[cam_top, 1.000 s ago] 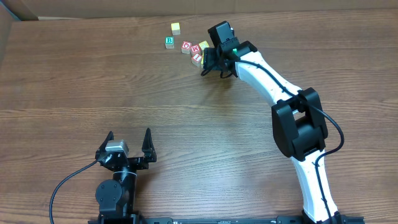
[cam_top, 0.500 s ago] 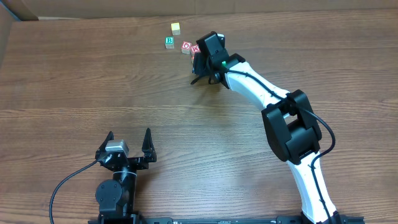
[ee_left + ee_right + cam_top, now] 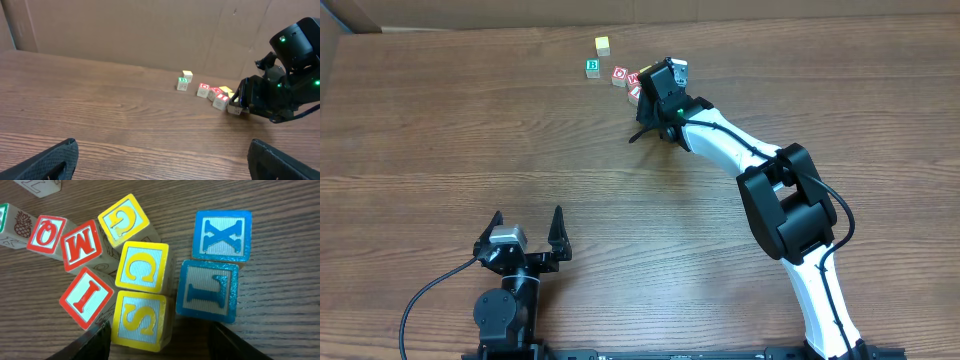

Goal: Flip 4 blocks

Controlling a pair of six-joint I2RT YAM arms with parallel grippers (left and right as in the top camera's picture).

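Note:
In the right wrist view a cluster of letter blocks lies on the wood: red Q (image 3: 46, 234), red M (image 3: 82, 244), red I (image 3: 86, 297), yellow G (image 3: 124, 220), yellow C (image 3: 142, 266), yellow S (image 3: 140, 319), blue X (image 3: 221, 234) and a blue L (image 3: 209, 290). My right gripper (image 3: 160, 347) is open just over them. Its left finger sits at the S block's left edge, and its right finger stands off to the right below the blue L. From overhead the right gripper (image 3: 648, 118) covers part of the cluster. My left gripper (image 3: 528, 232) is open and holds nothing.
A yellow block (image 3: 602, 45) and a green B block (image 3: 592, 67) lie apart at the far left of the cluster, with two red blocks (image 3: 619, 75) beside them. A cardboard wall (image 3: 150, 30) backs the table's far edge.
My right arm has swung left and come down over the block cluster, hiding several blocks from overhead; its jaws have narrowed a little. The left arm has not moved.

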